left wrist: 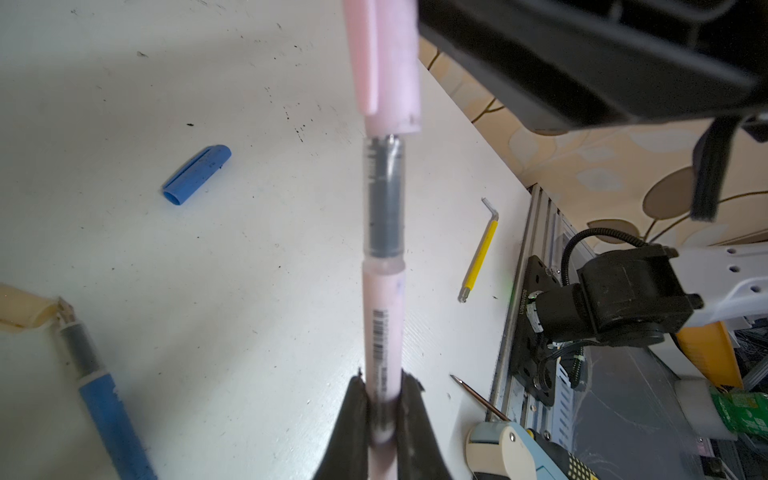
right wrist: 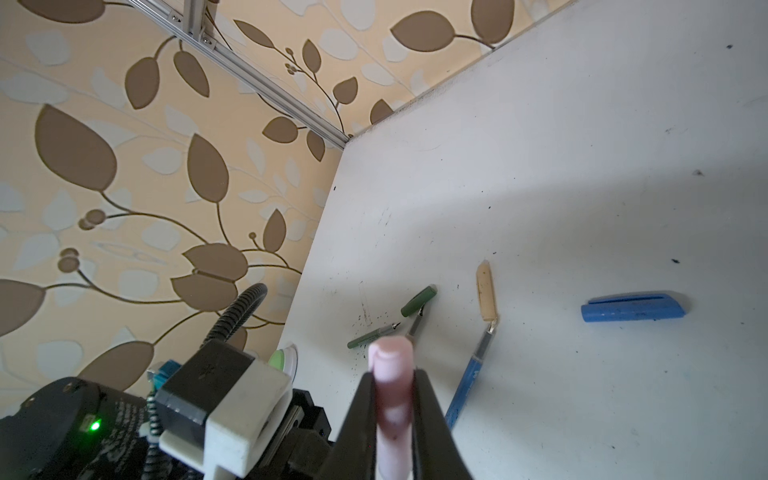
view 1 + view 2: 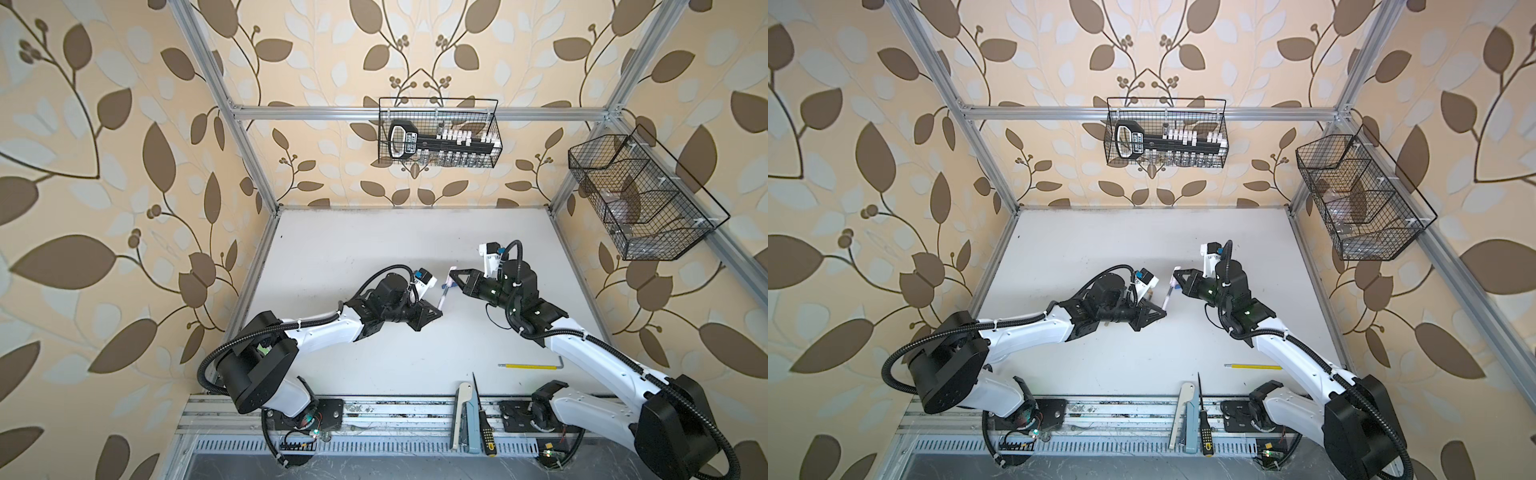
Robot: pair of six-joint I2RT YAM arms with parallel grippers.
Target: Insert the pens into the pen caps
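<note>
My left gripper (image 1: 384,382) is shut on the pale pink pen (image 1: 382,316). My right gripper (image 2: 392,376) is shut on the pale pink cap (image 2: 390,353). The pen's dark tip section meets the open mouth of the cap (image 1: 390,62), end to end. In both top views the two grippers (image 3: 438,309) (image 3: 453,273) face each other above the table's middle with the pen (image 3: 1168,297) between them. A blue cap (image 2: 631,307) lies loose on the table. A blue pen (image 2: 469,374) has a tan cap (image 2: 486,291) at its tip. A green pen (image 2: 372,334) and a green cap (image 2: 417,301) lie close together.
A long yellow rod (image 3: 528,366) with a bent end lies at the front right of the table. A black-yellow screwdriver (image 3: 484,428) and a cream tool (image 3: 463,415) rest across the front rail. Wire baskets hang on the back wall (image 3: 438,133) and right frame (image 3: 640,199).
</note>
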